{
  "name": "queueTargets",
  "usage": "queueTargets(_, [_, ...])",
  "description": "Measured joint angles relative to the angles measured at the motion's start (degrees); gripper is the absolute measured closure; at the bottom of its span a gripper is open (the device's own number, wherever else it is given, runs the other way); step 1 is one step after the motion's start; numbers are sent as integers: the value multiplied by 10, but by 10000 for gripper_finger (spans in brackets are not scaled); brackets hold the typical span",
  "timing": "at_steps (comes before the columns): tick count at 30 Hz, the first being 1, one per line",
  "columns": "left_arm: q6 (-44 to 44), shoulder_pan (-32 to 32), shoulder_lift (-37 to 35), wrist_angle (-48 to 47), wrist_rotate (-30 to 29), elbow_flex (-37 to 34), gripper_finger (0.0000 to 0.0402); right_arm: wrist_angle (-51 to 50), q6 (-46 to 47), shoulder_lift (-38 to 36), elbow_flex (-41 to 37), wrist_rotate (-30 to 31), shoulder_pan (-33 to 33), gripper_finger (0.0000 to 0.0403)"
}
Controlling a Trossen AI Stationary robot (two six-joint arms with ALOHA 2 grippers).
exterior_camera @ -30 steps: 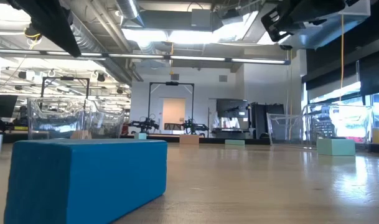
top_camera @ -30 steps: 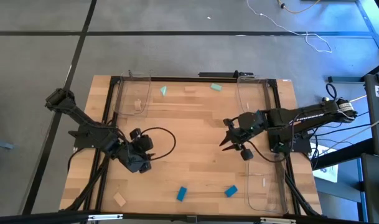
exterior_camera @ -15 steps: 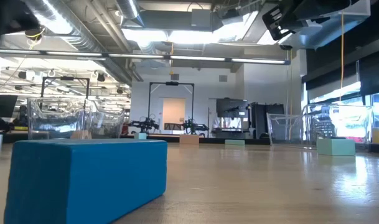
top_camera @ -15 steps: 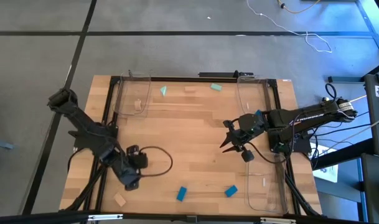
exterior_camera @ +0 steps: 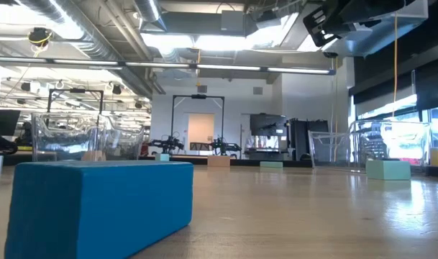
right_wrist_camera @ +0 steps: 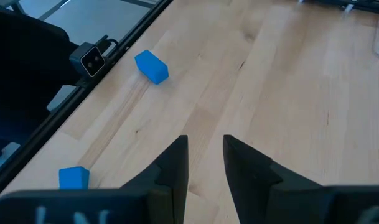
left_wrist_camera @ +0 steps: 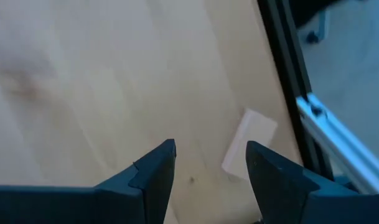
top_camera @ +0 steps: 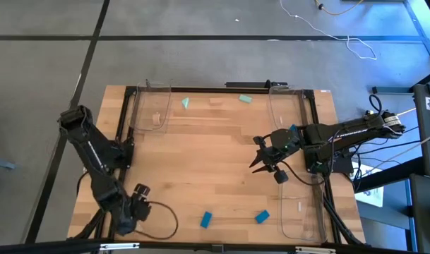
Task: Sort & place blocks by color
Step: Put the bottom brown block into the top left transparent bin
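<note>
Left pincer gapes above a tan block, seemingly partly hidden behind one finger; right pincer stands narrow, empty.

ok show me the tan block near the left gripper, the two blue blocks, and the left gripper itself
tan block [left_wrist_camera: 249, 142]: left wrist view, top face.
blue blocks [top_camera: 206, 220]: high view, top of the left one.
left gripper [left_wrist_camera: 209, 167]: left wrist view, midway between its open fingers.

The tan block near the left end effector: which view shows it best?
The left wrist view: the tan block lies on the table, partly hidden behind the right-hand finger, just beyond the open left end effector. In the high view the arm covers it. The low and right wrist views do not show it.
</note>
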Motion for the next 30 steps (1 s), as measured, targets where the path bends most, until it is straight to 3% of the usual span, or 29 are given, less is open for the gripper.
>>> queueTargets(16, [-18,-86,127,98,40,0,213,0,0,0,0,0,0,302])
queueTargets(30, [-19,-94,138,97,12,0,213,0,0,0,0,0,0,302])
